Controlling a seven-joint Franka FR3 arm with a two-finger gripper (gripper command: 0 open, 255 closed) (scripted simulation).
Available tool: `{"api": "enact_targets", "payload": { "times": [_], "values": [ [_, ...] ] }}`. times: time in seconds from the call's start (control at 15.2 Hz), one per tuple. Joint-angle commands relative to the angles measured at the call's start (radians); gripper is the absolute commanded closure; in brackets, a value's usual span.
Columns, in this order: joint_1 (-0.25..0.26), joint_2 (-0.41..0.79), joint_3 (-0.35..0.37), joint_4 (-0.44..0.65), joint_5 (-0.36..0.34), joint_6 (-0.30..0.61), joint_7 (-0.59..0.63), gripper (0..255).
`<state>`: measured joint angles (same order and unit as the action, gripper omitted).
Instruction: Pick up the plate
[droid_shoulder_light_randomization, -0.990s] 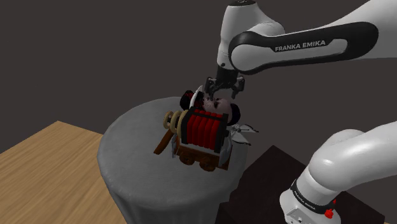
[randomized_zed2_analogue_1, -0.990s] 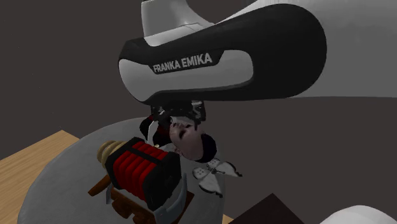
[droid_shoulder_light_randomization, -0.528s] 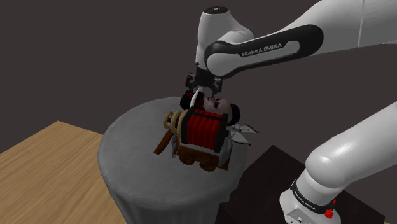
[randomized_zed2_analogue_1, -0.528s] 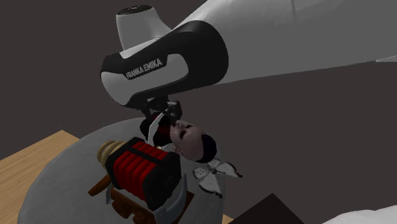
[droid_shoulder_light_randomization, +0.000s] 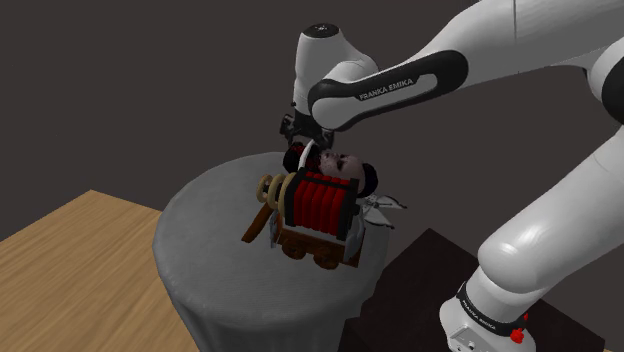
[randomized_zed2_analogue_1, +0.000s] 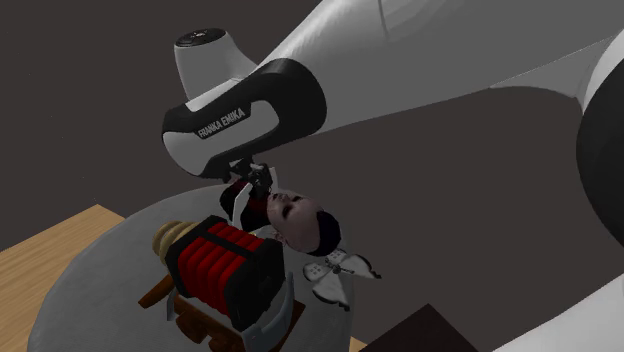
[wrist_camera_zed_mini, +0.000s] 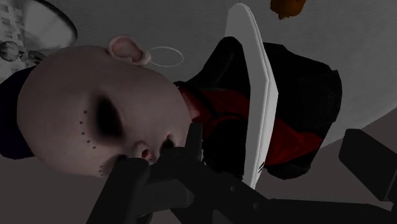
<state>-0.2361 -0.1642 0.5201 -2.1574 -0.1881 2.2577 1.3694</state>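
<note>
Doll head (randomized_zed2_analogue_1: 298, 215), red-ribbed machine (randomized_zed2_analogue_1: 222, 262), grey table (droid_shoulder_light_randomization: 215, 260)

Tight around the plate (wrist_camera_zed_mini: 256, 95); doll head (wrist_camera_zed_mini: 95, 114) just beside it, red-and-black machine (droid_shoulder_light_randomization: 320, 200) close by; open desk (droid_shoulder_light_randomization: 210, 230) toward the shoulder view's left.

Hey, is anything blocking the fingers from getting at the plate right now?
Nothing visible does. The upright plate has its rim between the open fingers. The doll head lies close beside one finger, not between it and the plate.

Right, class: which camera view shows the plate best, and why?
The wrist view: the plate stands on edge, its rim close up beside the doll's head. The shoulder and second exterior views show a thin white sliver of it.
</note>
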Motion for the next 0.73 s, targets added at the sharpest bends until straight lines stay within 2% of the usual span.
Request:
{"api": "enact_targets", "payload": {
  "times": [0.0,0.2,0.26,0.66],
  "values": [
    [-0.002,0.011,0.003,-0.017,-0.011,0.026,0.013,0],
    [-0.003,0.018,0.006,-0.031,-0.02,0.046,0.023,0],
    [-0.003,0.017,0.005,-0.033,-0.019,0.046,0.022,255],
    [-0.004,0.011,0.001,-0.04,-0.014,0.05,0.014,255]
  ]
}}
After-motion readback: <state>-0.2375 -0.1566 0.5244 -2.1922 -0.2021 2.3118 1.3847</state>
